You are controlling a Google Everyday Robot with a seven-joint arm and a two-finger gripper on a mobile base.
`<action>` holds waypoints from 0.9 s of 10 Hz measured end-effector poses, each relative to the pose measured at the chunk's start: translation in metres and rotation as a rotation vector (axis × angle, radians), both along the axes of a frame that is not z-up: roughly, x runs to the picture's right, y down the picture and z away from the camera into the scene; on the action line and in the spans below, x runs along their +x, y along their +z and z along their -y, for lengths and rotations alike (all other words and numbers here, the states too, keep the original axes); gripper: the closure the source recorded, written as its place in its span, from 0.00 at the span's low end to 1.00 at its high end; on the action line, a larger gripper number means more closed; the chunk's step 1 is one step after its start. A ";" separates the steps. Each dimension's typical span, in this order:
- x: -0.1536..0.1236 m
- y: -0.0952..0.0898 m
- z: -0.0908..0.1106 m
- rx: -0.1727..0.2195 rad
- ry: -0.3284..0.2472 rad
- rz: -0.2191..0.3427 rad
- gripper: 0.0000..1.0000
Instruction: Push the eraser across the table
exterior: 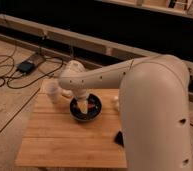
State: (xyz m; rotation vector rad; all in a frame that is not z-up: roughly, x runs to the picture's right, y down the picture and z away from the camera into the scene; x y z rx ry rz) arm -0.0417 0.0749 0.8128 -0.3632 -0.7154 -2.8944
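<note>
Bamboo table [55,142] with a black bowl [93,116] at centre. The gripper [83,106] is shown over the bowl, jaws spread. The eraser [119,138] is partly hidden behind the arm [155,110], apart from the bowl.

Thick, smooth off-white arm [115,75], tubular; it swells into a broad rounded casing dotted with small dark holes; bulbous wrist joint; pale gripper [84,104] sits over the black bowl [91,117].
</note>
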 end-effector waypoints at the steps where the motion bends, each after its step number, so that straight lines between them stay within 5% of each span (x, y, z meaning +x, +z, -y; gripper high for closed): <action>1: 0.000 0.000 0.000 0.000 0.000 0.000 0.20; 9: 0.004 -0.004 -0.005 -0.010 -0.007 0.009 0.20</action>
